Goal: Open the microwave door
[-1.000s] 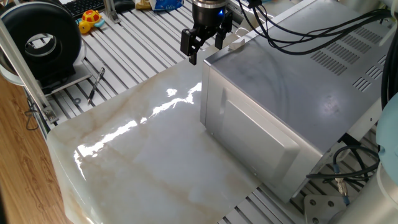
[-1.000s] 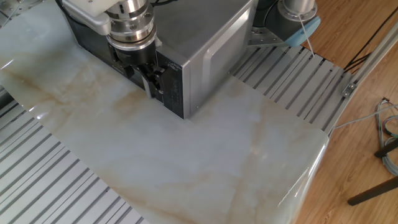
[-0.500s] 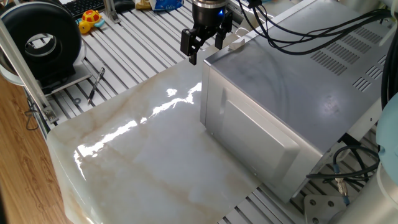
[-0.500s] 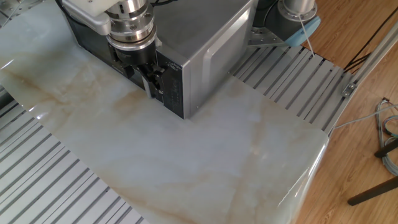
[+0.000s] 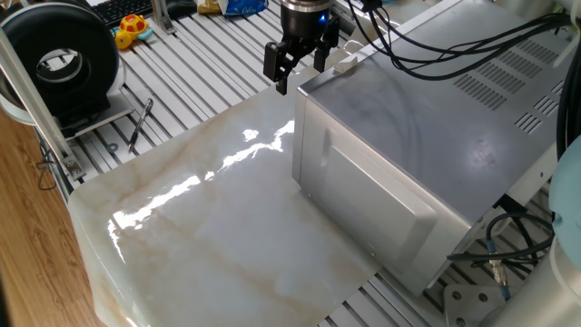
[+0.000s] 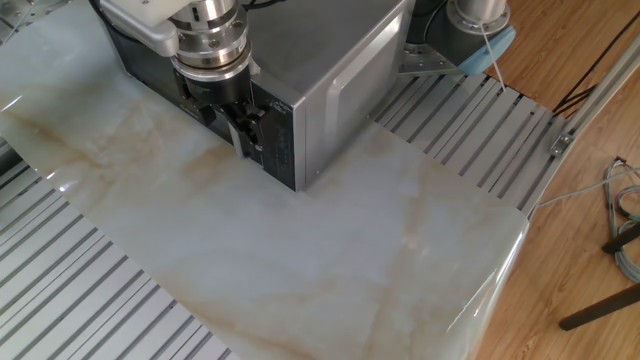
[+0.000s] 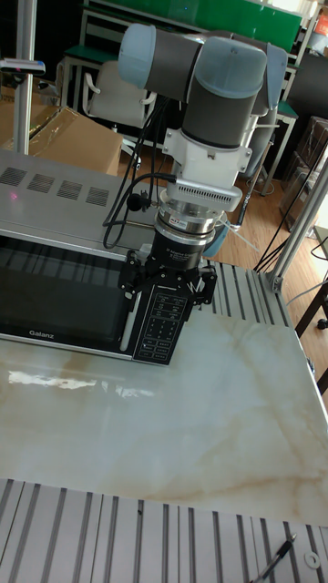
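Note:
The microwave (image 5: 427, 136) is a big silver box on the marble slab, its vented top (image 7: 55, 187) showing in the tall fixed view. Its door (image 7: 59, 296), black-framed with a dark window, lies flush with the front and looks shut. A pale vertical handle (image 7: 127, 321) runs between the door and the black keypad (image 7: 162, 326). My black gripper (image 7: 169, 284) hangs open just in front of the keypad, with nothing between its fingers. Its left finger (image 7: 130, 273) is close to the handle; contact cannot be told. The gripper (image 5: 300, 68) sits at the microwave's front corner (image 6: 228, 125).
The marble slab (image 5: 227, 227) ends at an edge on the left. Beyond it stand a black ring-shaped device (image 5: 59, 54), a yellow toy (image 5: 133, 27) and a pen-like tool (image 5: 141, 123). Cables (image 5: 508, 245) trail behind the microwave.

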You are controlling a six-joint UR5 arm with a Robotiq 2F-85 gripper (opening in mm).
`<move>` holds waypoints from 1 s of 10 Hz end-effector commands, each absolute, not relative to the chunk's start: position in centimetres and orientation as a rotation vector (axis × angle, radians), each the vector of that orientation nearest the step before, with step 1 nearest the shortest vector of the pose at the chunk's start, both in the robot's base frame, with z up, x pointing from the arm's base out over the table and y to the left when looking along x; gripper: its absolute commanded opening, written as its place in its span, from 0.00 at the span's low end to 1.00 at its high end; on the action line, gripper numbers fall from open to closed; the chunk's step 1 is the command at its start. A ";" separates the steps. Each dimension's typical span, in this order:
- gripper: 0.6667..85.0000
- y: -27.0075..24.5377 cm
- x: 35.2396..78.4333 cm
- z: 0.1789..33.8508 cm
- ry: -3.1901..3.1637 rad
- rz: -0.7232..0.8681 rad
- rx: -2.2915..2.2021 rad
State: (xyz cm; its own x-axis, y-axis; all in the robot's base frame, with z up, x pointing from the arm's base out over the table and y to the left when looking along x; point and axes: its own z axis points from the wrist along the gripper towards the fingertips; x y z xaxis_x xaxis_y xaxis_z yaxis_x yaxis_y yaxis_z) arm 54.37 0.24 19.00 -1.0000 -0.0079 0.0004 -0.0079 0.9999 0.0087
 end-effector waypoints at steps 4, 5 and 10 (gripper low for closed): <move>0.00 -1.1 56.5 19.0 -3.224 0.127 0.065; 0.00 -1.1 56.5 18.9 -3.223 0.127 0.070; 0.00 -1.3 55.9 19.0 -3.202 0.089 0.135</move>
State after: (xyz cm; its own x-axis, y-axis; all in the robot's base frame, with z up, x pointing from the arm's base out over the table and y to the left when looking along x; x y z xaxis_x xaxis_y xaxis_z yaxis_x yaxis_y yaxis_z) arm 55.96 -1.51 18.90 -0.9952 -0.0753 -0.0618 -0.0708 0.9949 -0.0713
